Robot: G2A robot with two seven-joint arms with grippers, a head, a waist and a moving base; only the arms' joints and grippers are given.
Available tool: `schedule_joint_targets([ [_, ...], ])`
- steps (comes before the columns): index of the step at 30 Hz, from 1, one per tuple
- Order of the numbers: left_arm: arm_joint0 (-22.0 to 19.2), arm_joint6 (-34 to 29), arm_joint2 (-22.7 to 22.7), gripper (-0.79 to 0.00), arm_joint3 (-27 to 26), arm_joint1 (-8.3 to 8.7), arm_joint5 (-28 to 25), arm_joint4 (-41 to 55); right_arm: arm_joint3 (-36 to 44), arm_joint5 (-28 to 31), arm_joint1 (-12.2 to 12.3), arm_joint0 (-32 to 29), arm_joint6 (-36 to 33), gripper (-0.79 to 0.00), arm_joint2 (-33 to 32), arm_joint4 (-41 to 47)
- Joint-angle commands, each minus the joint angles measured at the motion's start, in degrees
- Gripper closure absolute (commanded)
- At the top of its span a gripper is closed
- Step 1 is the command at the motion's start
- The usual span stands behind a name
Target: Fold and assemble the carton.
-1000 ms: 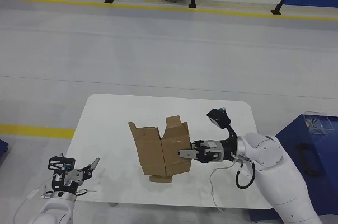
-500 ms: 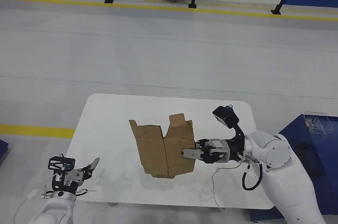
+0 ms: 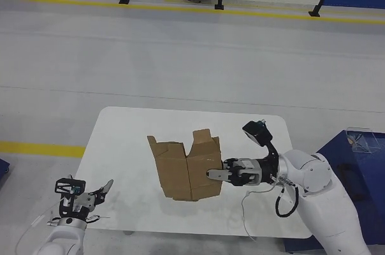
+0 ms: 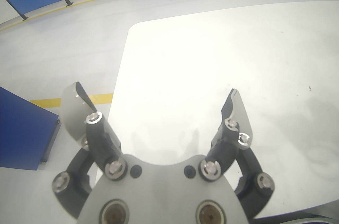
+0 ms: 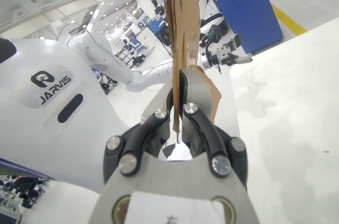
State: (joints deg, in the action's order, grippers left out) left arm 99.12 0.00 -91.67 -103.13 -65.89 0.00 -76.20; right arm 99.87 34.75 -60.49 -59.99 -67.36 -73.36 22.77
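Right claw (image 5: pixel 178 84) clenched on flattened carton (image 3: pixel 180 169) edge, seemingly clear of table (image 3: pixel 122 146); left claw (image 4: pixel 155 88) spread wide

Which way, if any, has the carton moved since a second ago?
Yes: the carton, in the right gripper, shifted slightly away from the table's near edge, toward the robot's right.

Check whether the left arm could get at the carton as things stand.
Probably yes. The left claw is open beside a corner of the table, and nothing stands between it and the carton, held upright by the right claw. It may be a long stretch.
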Motion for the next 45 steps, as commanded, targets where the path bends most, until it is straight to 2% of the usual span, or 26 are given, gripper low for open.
schedule_joint_targets([
  [1, 0.0, 0.0, 0.0, -0.785, 0.0, 0.0, 0.0, 0.0, -0.19, 2.33, 0.1, -1.38, 0.16, 0.0, -1.07, 8.21],
  [3, 0.0, 0.0, 0.0, -0.785, 0.0, 0.0, 0.0, 0.0, 0.77, 2.58, 0.39, -3.01, 0.41, 0.0, -2.57, 15.11],
  [6, 0.0, 0.0, 0.0, -0.785, 0.0, 0.0, 0.0, 0.0, 0.85, -0.12, 0.53, -5.78, -2.3, 0.0, -3.93, 32.56],
  [10, 0.0, 0.0, 0.0, -0.785, 0.0, 0.0, 0.0, 0.0, -4.79, -9.5, -0.46, -6.99, -11.68, 0.0, -4.64, 56.47],
  [14, 0.0, 0.0, 0.0, -0.785, 0.0, 0.0, 0.0, 0.0, -14.64, -18.79, -2.63, -5.42, -20.61, 0.0, 0.29, 73.23],
  [20, 0.0, 0.0, 0.0, -0.785, 0.0, 0.0, 0.0, 0.0, -24.53, -33.87, -6.45, -2.07, -20.64, 0.0, 10.72, 89.02],
  [24, 0.0, 0.0, 0.0, -0.785, 0.0, 0.0, 0.0, 0.0, -29.39, -45.11, -9.48, -1.46, -16.27, 0.0, 18.01, 100.7],
  [28, 0.0, 0.0, 0.0, -0.785, 0.0, 0.0, 0.0, 0.0, -32.33, -52.37, -12.17, -1.28, -12.03, 0.0, 22.92, 109.05],
  [32, 0.0, 0.0, 0.0, -0.785, 0.0, 0.0, 0.0, 0.0, -34.14, -53.18, -13.67, -0.11, -13.46, 0.0, 23.83, 108.15],
  [35, 0.0, 0.0, 0.0, -0.785, 0.0, 0.0, 0.0, 0.0, -35.78, -43.94, -13.5, 2.64, -20.64, 0.0, 20.31, 97.17],
  [37, 0.0, 0.0, 0.0, -0.785, 0.0, 0.0, 0.0, 0.0, -34.24, -38.95, -13.1, 3.43, -20.64, 0.0, 16.72, 92.91],
  [42, 0.0, 0.0, 0.0, -0.785, 0.0, 0.0, 0.0, 0.0, -25.33, -19.29, -10.49, 1.37, -20.64, 0.0, 1.42, 73.42],
  [45, 0.0, 0.0, 0.0, -0.785, 0.0, 0.0, 0.0, 0.0, -18.02, -16.3, -9.42, -1.44, -18.5, 0.0, -10.41, 58.94],
])
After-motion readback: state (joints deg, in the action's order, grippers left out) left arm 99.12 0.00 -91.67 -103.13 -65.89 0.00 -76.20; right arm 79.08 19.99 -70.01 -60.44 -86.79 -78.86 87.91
